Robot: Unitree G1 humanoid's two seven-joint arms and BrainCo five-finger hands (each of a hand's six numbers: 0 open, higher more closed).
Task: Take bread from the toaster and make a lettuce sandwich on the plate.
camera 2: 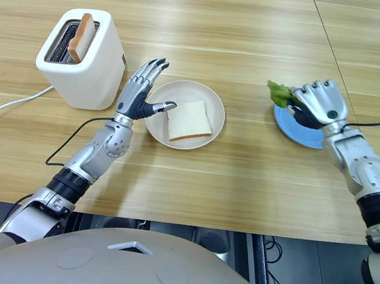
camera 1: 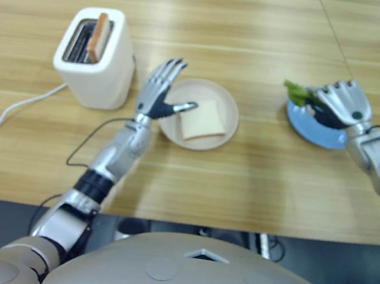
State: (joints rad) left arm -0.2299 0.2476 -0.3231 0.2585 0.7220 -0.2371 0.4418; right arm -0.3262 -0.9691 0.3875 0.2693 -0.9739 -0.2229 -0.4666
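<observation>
One slice of bread (camera 1: 203, 119) lies flat on the beige plate (camera 1: 211, 89) at the middle of the frame, a little right of the plate's centre. It is close to square, so it has no real long axis; its edges sit slightly turned against the frame, one corner aimed toward the lower left.

A second slice (camera 1: 99, 37) stands on edge in the white toaster (camera 1: 98, 67) at the upper left, its top sticking out of the slot. Its long axis runs along the slot, from the top of the frame toward the bottom with a slight lean.

The left hand (camera 1: 157, 96) is just left of the plate, between it and the toaster. Its fingers are spread and straight and hold nothing. The thumb lies over the plate's left rim, close to the slice's edge; it is well above the slice and does not touch it.

At the right of the frame, the right hand (camera 1: 342, 102) has its fingers curled around a piece of lettuce (camera 1: 296, 93), above the blue dish (camera 1: 317, 134). The leaf sticks out toward the left, toward the plate.

Judging by this, the bottom slice is placed and the lettuce is in hand. The lettuce has yet to go on the bread, and the second slice has yet to come from the toaster as the top.
</observation>
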